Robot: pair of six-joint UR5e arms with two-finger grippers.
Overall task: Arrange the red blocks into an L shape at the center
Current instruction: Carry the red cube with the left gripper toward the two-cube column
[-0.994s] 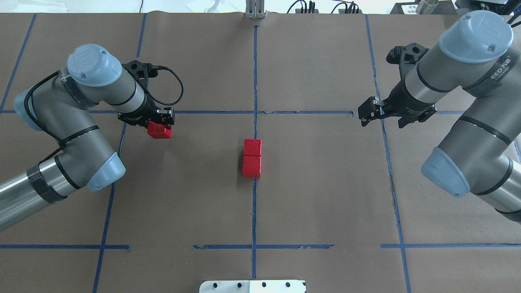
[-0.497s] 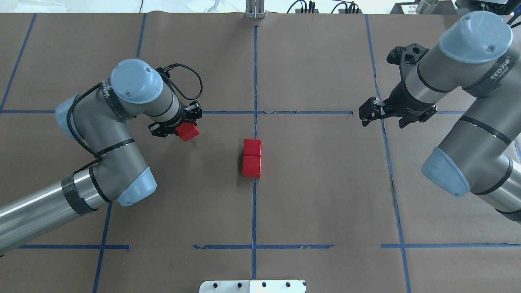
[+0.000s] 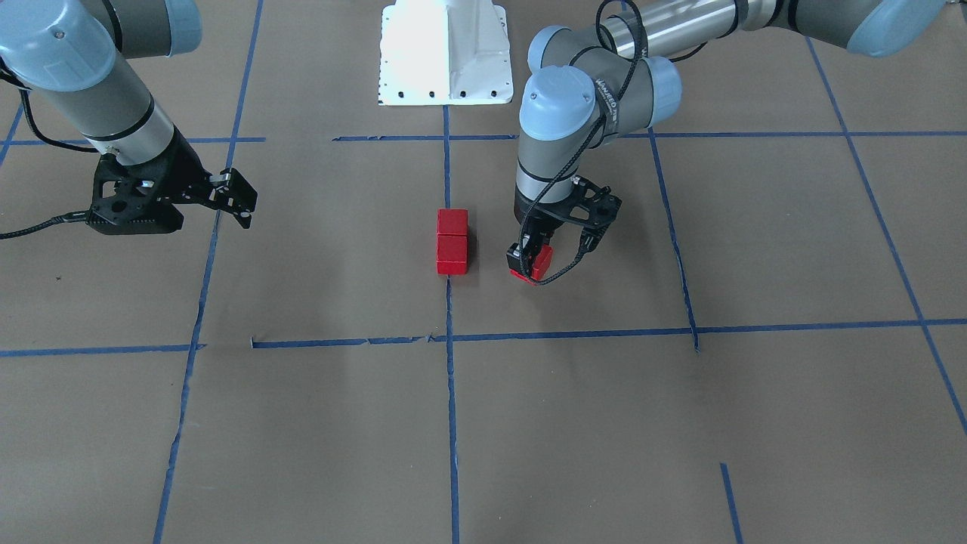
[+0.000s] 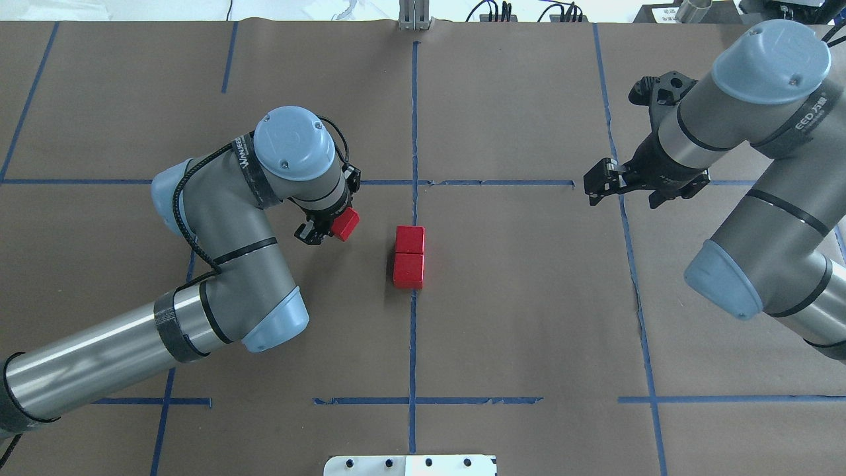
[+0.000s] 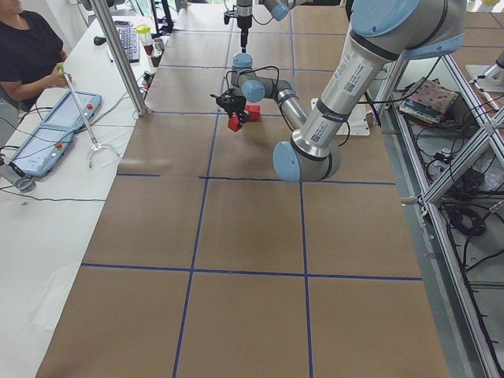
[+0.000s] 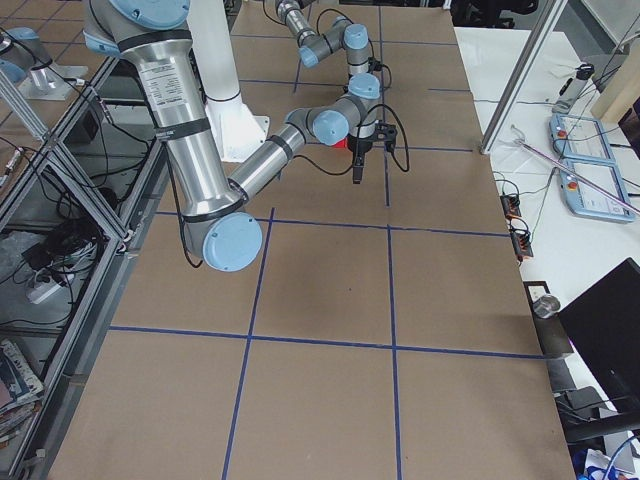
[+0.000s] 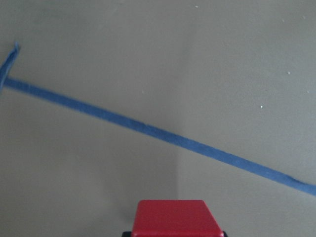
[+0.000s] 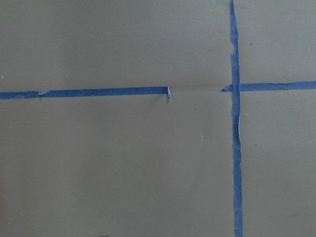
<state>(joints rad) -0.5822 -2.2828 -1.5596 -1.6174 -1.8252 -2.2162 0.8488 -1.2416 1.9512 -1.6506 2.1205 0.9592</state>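
Note:
Two red blocks (image 4: pixel 410 239) (image 4: pixel 408 271) lie touching in a short column on the vertical blue tape line (image 4: pixel 413 344) at the center of the brown paper; they also show in the front view (image 3: pixel 452 224) (image 3: pixel 451 255). My left gripper (image 4: pixel 330 228) is shut on the third red block (image 4: pixel 346 223), held just left of the pair and apart from it. The held block also shows in the front view (image 3: pixel 538 263) and at the bottom of the left wrist view (image 7: pixel 174 217). My right gripper (image 4: pixel 595 185) is open and empty, far to the right.
The white robot base plate (image 4: pixel 410 465) sits at the near edge. Blue tape lines (image 4: pixel 502 182) divide the paper into grid cells. An operator (image 5: pixel 27 55) sits at a side table with tablets beyond the table's far side.
My left arm has carried the red block rightward, from the left grid line to just beside the center pair. The right arm has not moved.

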